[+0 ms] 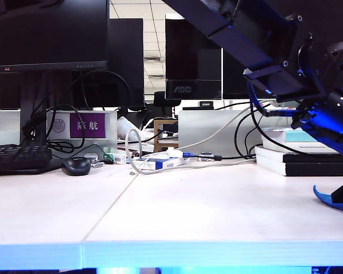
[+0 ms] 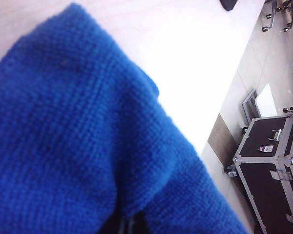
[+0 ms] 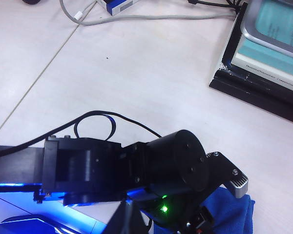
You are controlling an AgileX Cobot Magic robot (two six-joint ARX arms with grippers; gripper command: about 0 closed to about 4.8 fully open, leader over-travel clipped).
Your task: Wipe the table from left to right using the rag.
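The blue fuzzy rag fills most of the left wrist view, bunched round my left gripper, which is shut on it; only dark fingertips show through the folds. The pale table lies beyond the rag, with its edge and the floor further off. In the right wrist view the left arm's black wrist reaches across the table, and a corner of the rag sticks out beneath it. Only a dark tip of my right gripper shows, so its jaws cannot be read.
A stack of books stands at the back right. A white cable and power strip, a black mouse and a keyboard line the back below the monitors. A black flight case stands on the floor.
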